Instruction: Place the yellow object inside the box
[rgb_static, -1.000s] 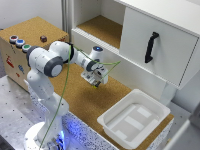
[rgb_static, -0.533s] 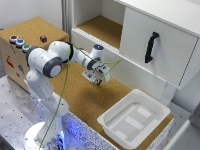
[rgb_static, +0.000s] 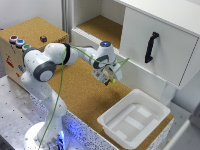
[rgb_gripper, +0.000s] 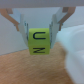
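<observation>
I am holding the yellow object (rgb_gripper: 37, 41) between my fingers (rgb_gripper: 38, 31), closed narrowly on its two sides, and carrying it in the air above the cork counter (rgb_static: 82, 92), in front of the white cabinet (rgb_static: 150, 40). The box (rgb_static: 134, 119) is sitting apart from me, toward the exterior view's right and lower down, with open counter between us.

What is worrying me is the grip. In the wrist view the yellow object is a small cube with dark markings, and my pads seem to be pinching most of its height, with only a little of it hanging below them. A quick swing or a jolt could be twisting it loose, and it would be dropping onto the cork short of the box. I am also judging the box's wide rim to be a hazard: letting go too near the edge could be bouncing the piece off the rim and out. Descending too steeply could be knocking my fingers against that rim and shoving the light tub along the counter. The yellow-green cable (rgb_static: 62, 85) is trailing along my arm and could be snagging as I am reaching across.

In the exterior view the yellow object is barely showing; only a speck of yellow is visible at my fingers, and I cannot tell its outline there. The wrist view is blurred, so I am not reading the markings with any certainty, and it is showing the box only as a blur at the right side. The cabinet's far side is running out of view.
</observation>
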